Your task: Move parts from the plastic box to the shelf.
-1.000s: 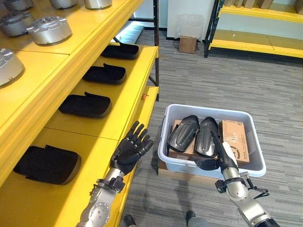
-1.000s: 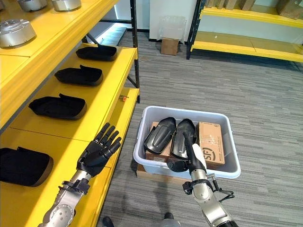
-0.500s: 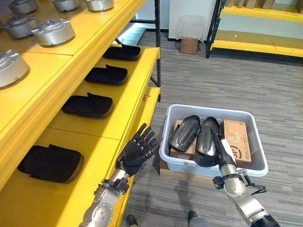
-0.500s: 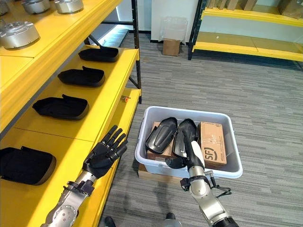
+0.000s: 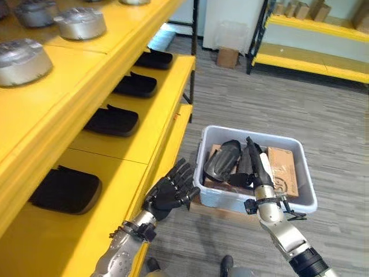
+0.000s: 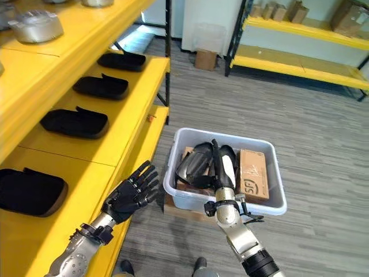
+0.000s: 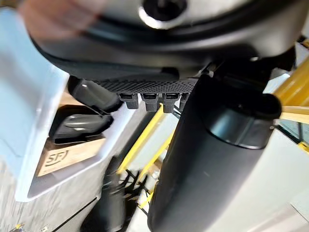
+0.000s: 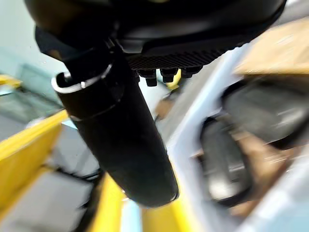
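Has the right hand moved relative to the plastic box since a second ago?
Yes. The right hand has reached farther over the plastic box, its fingers now near the far rim.

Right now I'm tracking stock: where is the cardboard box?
In the left eye view, the cardboard box lies in the plastic box's right part, beside the two black parts, on the floor right of the yellow shelf.

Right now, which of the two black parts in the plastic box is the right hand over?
The right-hand black part, beside the cardboard box. The right hand, fingers straight, lies over it, while the left-hand black part sits uncovered toward the shelf.
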Controlling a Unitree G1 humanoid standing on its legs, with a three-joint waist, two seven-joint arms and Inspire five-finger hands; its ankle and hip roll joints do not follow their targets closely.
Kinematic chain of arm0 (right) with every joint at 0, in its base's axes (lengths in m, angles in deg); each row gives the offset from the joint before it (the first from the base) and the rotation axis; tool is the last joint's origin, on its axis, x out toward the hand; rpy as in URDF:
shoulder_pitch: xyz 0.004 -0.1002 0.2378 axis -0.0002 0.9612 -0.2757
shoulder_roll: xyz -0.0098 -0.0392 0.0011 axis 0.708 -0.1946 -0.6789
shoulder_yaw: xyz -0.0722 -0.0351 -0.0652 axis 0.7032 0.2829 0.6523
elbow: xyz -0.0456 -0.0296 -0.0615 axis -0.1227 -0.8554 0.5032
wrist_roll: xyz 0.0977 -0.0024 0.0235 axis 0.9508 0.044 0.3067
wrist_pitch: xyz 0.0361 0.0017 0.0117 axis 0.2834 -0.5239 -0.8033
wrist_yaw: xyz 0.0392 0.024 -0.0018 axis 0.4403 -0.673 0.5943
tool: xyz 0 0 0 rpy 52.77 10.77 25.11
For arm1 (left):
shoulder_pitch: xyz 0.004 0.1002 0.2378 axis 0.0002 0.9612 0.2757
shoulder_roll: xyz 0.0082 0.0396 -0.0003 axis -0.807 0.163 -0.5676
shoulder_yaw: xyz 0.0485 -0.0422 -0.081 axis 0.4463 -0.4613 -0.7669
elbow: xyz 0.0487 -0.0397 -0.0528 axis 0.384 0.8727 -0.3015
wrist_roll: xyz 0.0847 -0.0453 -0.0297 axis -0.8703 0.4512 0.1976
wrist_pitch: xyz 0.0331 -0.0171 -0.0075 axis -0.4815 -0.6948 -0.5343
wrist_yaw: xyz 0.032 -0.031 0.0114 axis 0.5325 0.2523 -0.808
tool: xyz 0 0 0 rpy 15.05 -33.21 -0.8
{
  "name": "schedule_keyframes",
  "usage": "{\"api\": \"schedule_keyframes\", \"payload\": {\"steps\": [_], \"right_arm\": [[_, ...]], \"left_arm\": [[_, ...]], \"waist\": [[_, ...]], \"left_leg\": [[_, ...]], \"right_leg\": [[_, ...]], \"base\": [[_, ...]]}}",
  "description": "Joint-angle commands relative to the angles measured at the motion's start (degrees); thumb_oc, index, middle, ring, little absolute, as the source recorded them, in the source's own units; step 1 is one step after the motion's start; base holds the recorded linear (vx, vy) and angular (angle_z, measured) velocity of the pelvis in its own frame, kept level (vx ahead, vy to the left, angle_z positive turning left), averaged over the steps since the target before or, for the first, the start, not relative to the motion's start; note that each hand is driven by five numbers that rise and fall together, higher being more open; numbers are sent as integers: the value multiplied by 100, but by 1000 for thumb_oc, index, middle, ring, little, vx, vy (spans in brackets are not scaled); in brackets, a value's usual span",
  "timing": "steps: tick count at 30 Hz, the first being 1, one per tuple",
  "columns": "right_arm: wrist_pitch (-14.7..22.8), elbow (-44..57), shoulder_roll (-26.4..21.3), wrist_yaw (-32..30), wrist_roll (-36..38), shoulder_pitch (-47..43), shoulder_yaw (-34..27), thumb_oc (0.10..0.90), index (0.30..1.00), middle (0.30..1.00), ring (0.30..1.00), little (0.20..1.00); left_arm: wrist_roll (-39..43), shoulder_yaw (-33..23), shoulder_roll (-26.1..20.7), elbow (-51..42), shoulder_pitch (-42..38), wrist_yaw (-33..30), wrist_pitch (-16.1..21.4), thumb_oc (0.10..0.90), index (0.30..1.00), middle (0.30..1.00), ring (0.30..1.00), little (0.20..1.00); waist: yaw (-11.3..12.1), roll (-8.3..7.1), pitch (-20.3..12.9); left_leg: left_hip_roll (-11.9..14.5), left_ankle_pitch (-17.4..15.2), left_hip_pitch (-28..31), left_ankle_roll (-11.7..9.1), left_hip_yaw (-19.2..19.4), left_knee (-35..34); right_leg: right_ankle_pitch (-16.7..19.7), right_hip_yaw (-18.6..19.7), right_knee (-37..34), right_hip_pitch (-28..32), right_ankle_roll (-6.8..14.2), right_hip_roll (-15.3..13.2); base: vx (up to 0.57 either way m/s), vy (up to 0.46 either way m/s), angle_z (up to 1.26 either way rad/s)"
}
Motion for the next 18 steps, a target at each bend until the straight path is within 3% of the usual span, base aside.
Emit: {"api": "schedule_keyframes", "payload": {"steps": [1,2,8,17,18], "right_arm": [[490,445,-379,-212,19,-410,-622,900,1000,1000,1000,1000],[425,377,-447,-110,-33,-429,-690,900,1000,1000,1000,1000],[413,126,-581,145,50,-531,-716,900,1000,1000,1000,1000],[578,67,-682,470,-23,-593,-514,900,1000,1000,1000,1000],[679,43,-691,529,-17,-661,-445,900,1000,1000,1000,1000]], "left_arm": [[1131,-221,322,-761,-382,468,183,900,1000,1000,1000,1000],[1027,-217,426,-752,-393,491,253,900,1000,1000,1000,1000],[814,-363,548,-773,-316,380,108,900,1000,1000,1000,1000],[703,-386,655,-805,-216,244,195,900,1000,1000,1000,1000],[732,-359,642,-852,-200,141,309,900,1000,1000,1000,1000]], "waist": [[-71,111,-3],[-117,97,9],[-197,150,-54],[-145,231,-110],[-96,245,-105]], "left_leg": [[167,-572,-121,48,-342,650],[446,-462,-145,-95,-385,718],[762,-235,114,-178,-574,406],[788,21,147,-192,-1363,452],[634,-57,101,-128,-1775,543]], "right_leg": [[-134,-26,-143,540,372,181],[-337,-1,-38,594,272,289],[-674,90,260,629,-18,568],[-997,481,723,376,-290,954],[-1091,681,852,308,-304,1034]], "base": [[-84,-425,-42],[-70,-366,-42],[33,-215,-9],[45,-79,-18],[58,-22,-26]]}}
